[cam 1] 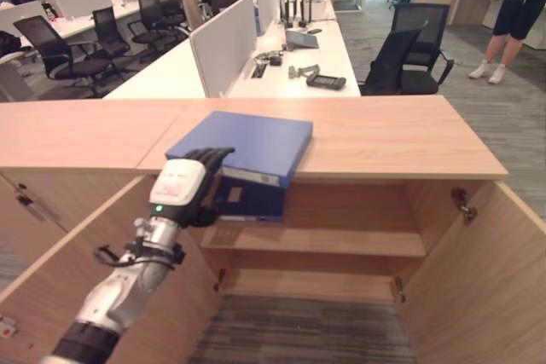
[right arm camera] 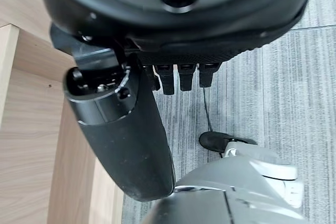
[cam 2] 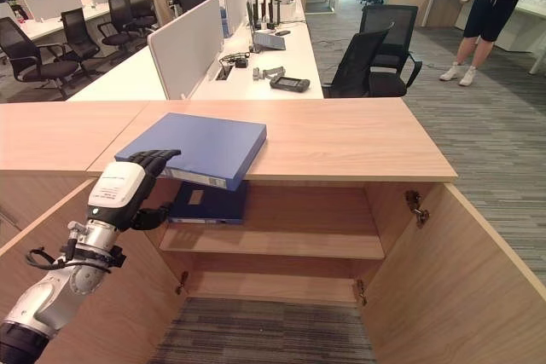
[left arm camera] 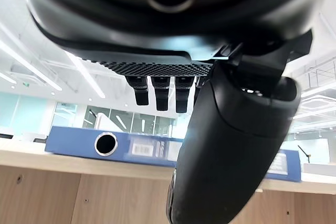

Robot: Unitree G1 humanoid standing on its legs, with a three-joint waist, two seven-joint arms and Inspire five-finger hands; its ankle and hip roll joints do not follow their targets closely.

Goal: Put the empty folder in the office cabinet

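Reaching up from the lower left, the left hand [cam 1: 183, 185] sat at the near corner of the blue folder [cam 1: 243, 144], which lay flat on the cabinet top [cam 1: 401, 138] with that corner jutting past the front edge, probably so it could be taken from below and above at once. Its fingers lay over the folder's top face and the thumb sat under the overhang, but the hand was still open around the corner; it did not look to be pinching yet, since the left wrist view showed straight-looking fingers short of the folder's spine. A second blue folder [cam 2: 207, 203] already lay on the upper shelf [cam 2: 281, 240] just beneath, partly hidden by the hand. The cabinet doors [cam 1: 503, 270] stood open to either side, leaving the shelves free for loading. The right hand [right arm camera: 131, 129] hung low over the carpet, fingers relaxed, holding nothing. A person [cam 1: 520, 6] stood far off, cut off by the frame's upper edge.
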